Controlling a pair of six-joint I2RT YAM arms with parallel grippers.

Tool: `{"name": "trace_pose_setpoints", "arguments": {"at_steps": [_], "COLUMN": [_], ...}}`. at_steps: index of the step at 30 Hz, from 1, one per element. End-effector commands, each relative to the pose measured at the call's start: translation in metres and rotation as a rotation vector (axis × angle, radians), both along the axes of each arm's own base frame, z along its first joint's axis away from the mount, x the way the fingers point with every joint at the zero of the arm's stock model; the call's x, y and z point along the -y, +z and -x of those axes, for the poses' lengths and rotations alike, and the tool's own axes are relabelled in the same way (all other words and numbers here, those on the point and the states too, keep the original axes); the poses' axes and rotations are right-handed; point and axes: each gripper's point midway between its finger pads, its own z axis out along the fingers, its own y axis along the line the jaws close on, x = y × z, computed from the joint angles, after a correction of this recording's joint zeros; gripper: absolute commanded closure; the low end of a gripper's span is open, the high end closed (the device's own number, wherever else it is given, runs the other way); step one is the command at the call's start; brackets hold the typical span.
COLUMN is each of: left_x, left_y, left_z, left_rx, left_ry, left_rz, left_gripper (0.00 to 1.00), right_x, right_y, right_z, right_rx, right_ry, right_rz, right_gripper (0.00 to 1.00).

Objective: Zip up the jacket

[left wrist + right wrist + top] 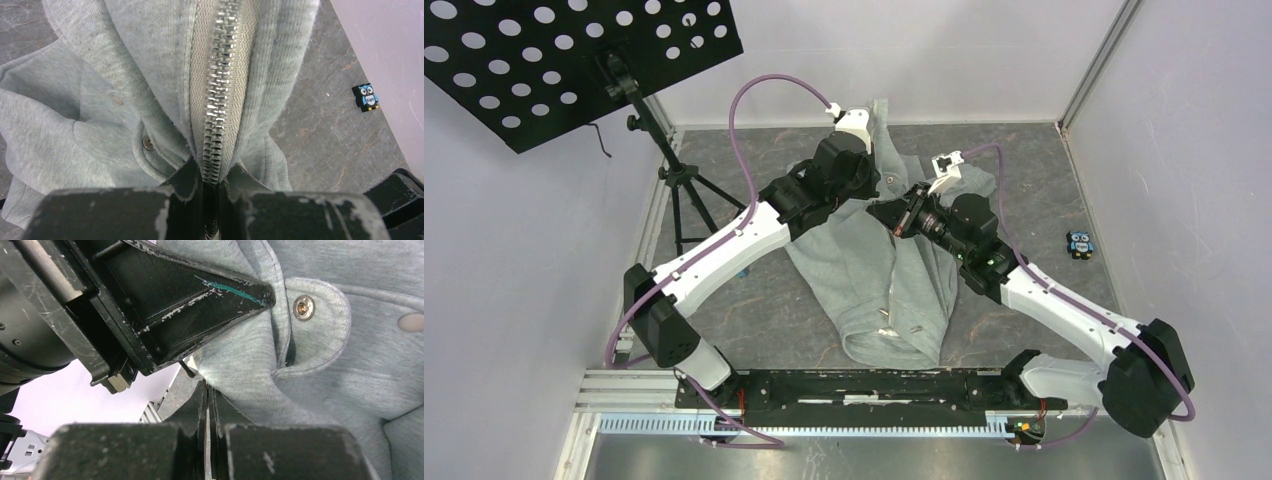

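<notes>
Jacket (864,270): rumpled grey fleece, meshed metal zipper (217,100)

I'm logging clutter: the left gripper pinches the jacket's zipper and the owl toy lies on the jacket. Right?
Not quite. The left gripper does pinch the zipper of the jacket, but the owl toy lies on the table, apart from the jacket, as the top view shows.
</notes>
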Motion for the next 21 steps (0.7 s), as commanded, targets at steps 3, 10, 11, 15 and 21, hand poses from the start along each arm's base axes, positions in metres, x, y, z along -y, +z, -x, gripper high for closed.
{"name": "trace_pose_setpoints", "arguments": {"at_steps": [3, 10, 11, 15, 21], "left_x": [0.007, 0.008, 0.006, -0.02, -0.044], "left_y": [0.039, 0.056, 0.054, 0.034, -0.029], "left_z": [-0.001, -0.009, -0.007, 0.016, 0.077], "left_rx": [0.069, 0.072, 0.055, -0.014, -0.081], "left_ry": [0.009, -0.076, -0.102, -0.149, -0.211], "left_rz": [0.137, 0.097, 0.091, 0.07, 0.16], "left_gripper": [0.98, 0.09, 0.01, 0.0, 0.0], "right_x": [-0.002, 0.022, 0.024, 0.034, 0.05], "right_y": [0.053, -0.014, -0.014, -0.014, -0.033], "right_z": [-0.005, -0.01, -0.013, -0.027, -0.063], "right_rx": [0.121, -0.095, -0.107, -0.174, -0.441], "right_ry": [0.001, -0.017, -0.017, -0.041, -0.172], "right_rz": [-0.085, -0.131, -0.158, -0.23, -0.244], "right_gripper": [1.0, 1.0, 1.0, 1.0, 1.0]}}
